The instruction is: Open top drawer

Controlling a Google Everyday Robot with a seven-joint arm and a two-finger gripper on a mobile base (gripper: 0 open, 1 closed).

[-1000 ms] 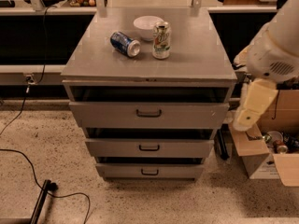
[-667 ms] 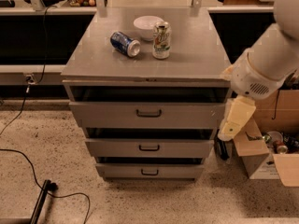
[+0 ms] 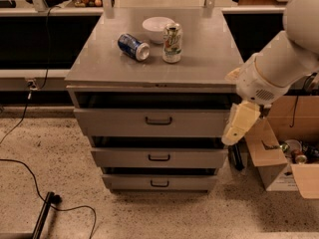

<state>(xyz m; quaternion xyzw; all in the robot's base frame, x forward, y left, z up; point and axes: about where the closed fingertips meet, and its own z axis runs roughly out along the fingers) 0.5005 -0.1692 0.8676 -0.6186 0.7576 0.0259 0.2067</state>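
Note:
The top drawer (image 3: pixel 124 122) is the widest grey metal drawer of the three, with a small dark handle (image 3: pixel 158 120) at its centre. Its front stands a little out from the cabinet, with a dark gap above it. My gripper (image 3: pixel 235 133) hangs from the white arm at the right, its cream fingers pointing down in front of the drawer's right end, well right of the handle. It holds nothing.
On the cabinet top (image 3: pixel 94 63) lie a blue can on its side (image 3: pixel 133 46), an upright green-white can (image 3: pixel 172 43) and a white bowl (image 3: pixel 157 28). Two narrower drawers (image 3: pixel 158 158) sit below. A cardboard box stands at the right; a cable (image 3: pixel 30 178) runs over the floor at the left.
My arm and gripper have moved left and down, from beside the cabinet to its right front corner. The drawers and cans have not moved.

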